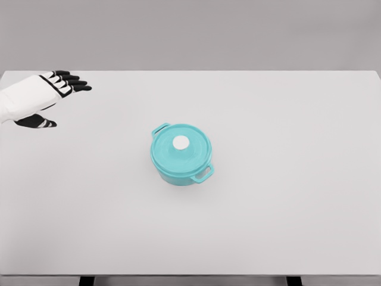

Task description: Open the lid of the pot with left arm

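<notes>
The teal pot [180,155] sits upright near the middle of the table [297,226], lid [180,145] on and flat. The left hand [50,95] hovers well away to the pot's upper left, fingers spread and loose, gripping nothing. The lid looks rigid, smooth and probably a bit slick; the white knob [180,142] at its centre is the obvious place to pinch. It should lift straight up without much weight. The pot's two side handles run on a diagonal, one toward the far left, one toward the near right.
</notes>
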### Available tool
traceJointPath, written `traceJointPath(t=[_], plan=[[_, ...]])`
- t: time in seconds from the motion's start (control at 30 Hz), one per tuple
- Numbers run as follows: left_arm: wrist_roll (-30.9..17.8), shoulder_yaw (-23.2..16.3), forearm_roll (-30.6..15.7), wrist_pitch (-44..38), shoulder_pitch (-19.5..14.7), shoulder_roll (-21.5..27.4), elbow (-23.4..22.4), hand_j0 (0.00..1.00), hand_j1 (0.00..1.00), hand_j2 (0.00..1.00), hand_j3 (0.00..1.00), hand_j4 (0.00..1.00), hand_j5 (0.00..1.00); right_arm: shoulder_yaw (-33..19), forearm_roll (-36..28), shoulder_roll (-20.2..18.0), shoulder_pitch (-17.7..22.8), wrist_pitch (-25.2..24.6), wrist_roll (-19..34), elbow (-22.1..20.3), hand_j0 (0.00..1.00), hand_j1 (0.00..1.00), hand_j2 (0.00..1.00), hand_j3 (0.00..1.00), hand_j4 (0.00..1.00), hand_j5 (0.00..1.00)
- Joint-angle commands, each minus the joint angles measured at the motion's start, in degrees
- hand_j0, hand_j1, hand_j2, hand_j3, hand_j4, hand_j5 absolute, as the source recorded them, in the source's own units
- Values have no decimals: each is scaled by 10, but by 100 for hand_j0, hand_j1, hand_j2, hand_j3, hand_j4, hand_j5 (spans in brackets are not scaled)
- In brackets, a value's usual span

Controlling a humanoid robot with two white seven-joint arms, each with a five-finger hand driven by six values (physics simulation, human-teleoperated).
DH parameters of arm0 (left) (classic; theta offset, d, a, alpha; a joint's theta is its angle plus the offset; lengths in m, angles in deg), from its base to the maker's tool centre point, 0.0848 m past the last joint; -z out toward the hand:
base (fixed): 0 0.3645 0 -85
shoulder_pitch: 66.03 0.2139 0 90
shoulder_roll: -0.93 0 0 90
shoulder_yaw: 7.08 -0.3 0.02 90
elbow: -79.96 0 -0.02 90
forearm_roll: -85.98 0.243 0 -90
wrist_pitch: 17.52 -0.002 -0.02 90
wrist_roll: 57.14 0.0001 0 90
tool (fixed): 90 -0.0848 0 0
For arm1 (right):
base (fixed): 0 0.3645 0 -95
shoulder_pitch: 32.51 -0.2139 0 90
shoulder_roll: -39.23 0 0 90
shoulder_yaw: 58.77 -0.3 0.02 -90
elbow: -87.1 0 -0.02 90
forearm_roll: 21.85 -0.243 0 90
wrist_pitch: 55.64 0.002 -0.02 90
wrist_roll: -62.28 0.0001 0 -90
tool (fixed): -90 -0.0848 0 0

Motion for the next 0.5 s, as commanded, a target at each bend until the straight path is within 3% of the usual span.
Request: traceJointPath(t=[0.0, 0.13, 0.17, 0.2, 0.3, 0.4, 0.43, 0.47], plan=[[0, -1, -3, -1, 0, 1, 0, 100, 100, 100, 100, 100, 100, 1, 0, 0, -1, 0, -1, 14, 100, 100, 100, 100, 100, 100], [-12, 0, 14, -1, 1, 7, -2, 100, 100, 100, 100, 100, 100, -3, 2, 0, -1, 1, 1, 13, 100, 100, 100, 100, 100, 100], [-78, 8, 37, -1, 0, 3, -3, 100, 100, 100, 100, 100, 100, -2, 2, 0, -1, 1, 1, 13, 100, 100, 100, 100, 100, 100], [-109, 15, 38, -1, -3, 2, -5, 100, 100, 100, 100, 100, 100, -3, 2, 0, -1, 1, 0, 14, 100, 100, 100, 100, 100, 100], [-114, 82, 37, -1, 3, -23, -3, 100, 100, 100, 100, 100, 100, -2, 2, 0, -1, 1, 0, 14, 100, 100, 100, 100, 100, 100], [-126, 84, 51, -1, 4, -24, -10, 100, 100, 100, 100, 100, 100, -2, 2, 0, -1, 1, 1, 14, 100, 100, 100, 100, 100, 100], [-181, 84, 81, -1, -3, -27, -6, 100, 100, 100, 100, 100, 100, -2, 2, 0, -1, 1, 1, 14, 100, 100, 100, 100, 100, 100], [-243, 93, 81, -1, -32, -38, -4, 100, 100, 100, 100, 100, 100, -2, 2, 0, -1, 1, 1, 14, 100, 100, 100, 100, 100, 100]])
